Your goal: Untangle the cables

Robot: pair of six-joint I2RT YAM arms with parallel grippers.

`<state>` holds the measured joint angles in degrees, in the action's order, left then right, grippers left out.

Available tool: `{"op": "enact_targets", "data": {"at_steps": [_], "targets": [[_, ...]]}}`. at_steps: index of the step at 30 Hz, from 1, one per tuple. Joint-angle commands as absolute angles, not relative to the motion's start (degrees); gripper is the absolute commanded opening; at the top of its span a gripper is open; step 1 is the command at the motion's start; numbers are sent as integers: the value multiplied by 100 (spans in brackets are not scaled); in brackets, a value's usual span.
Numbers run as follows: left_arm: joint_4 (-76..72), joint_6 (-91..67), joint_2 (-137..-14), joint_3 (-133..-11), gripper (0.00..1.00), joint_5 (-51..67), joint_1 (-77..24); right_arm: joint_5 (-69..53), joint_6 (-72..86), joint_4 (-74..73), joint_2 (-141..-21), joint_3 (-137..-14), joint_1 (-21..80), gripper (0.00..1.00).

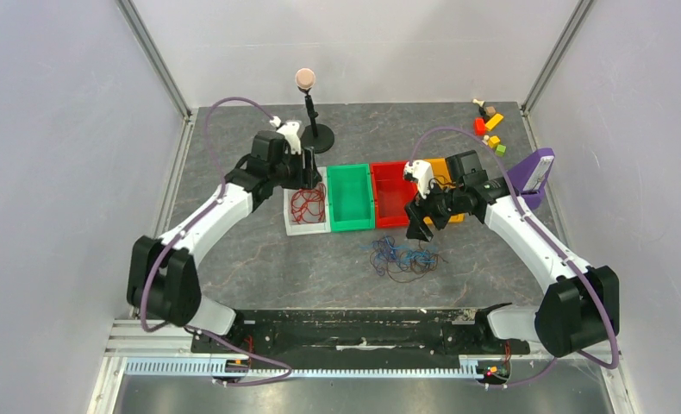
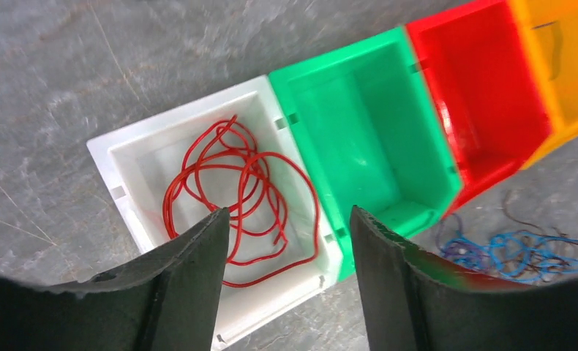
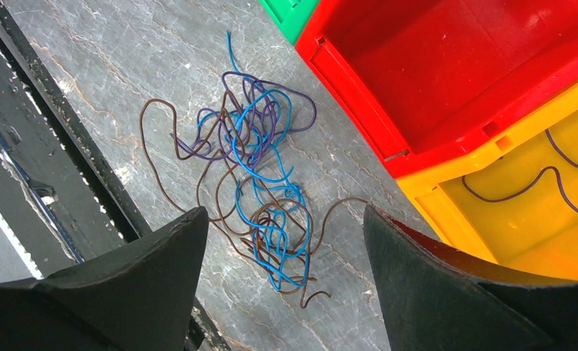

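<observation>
Both gaping empty, the left gripper point(image 2: 290, 219) hovers over thin red wires point(image 2: 244, 196) colour-sorted into a white plastic bin point(image 2: 176, 121), the right gripper point(image 3: 286, 219) over the unsorted blue-purple-brown tangle point(image 3: 260, 183).

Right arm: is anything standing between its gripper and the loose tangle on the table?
Nothing visible. The right gripper hangs open, and the tangle of blue, purple and brown cables lies uncovered on the table in front of its jaws. The red bin sits beside the tangle, not over it.
</observation>
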<state>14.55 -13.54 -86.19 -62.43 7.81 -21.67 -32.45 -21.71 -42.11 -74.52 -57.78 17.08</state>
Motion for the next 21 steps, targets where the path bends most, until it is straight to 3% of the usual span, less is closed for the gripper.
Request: {"op": "enact_targets", "data": {"at_steps": [1, 8, 14, 21], "targets": [[1374, -954, -7833, -6155, 74, 1312, -2167, -3077, -2296, -4174, -7335, -5805, 1694, 81], [1302, -168, -7461, -5812, 77, 3212, -2571, -2674, -2418, -4166, -7541, -5505, 1657, 80], [1669, 967, -8235, -5923, 74, 3245, -3931, -2601, -2309, -4130, -7851, -5410, 1605, 80], [1713, 1127, -9257, -6345, 74, 2989, -4638, -2488, -2417, -4269, -7913, -5177, 1536, 79]]}}
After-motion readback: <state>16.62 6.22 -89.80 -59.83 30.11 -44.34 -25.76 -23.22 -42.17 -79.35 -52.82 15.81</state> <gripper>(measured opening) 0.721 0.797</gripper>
